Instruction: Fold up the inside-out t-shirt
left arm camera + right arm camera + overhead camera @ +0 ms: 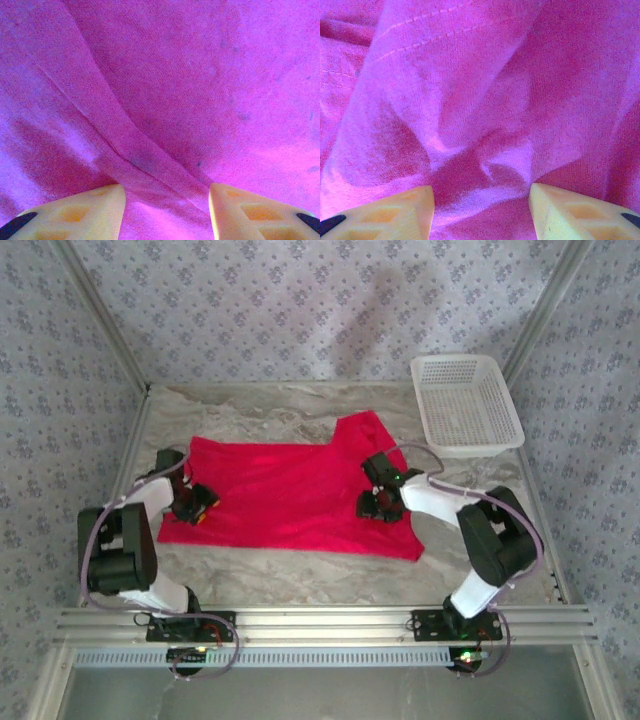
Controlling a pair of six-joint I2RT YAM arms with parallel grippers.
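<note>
Marble-patterned table (300,575) with the red t-shirt (290,490) spread flat across its middle and both grippers down on it.
The shirt lies wide, one sleeve reaching toward the far right, where a white basket (470,448) stands in the corner (near the cloth, not touching it). The left gripper (198,502) rests on the shirt's left edge, the right gripper (380,502) on its right part below the sleeve. From the wrists, both pairs of yellow fingers stand apart, unclenched, their tips against the cloth: a long crease runs between the left fingers (100,205), and a small pucker rises between the right fingers (560,205).
</note>
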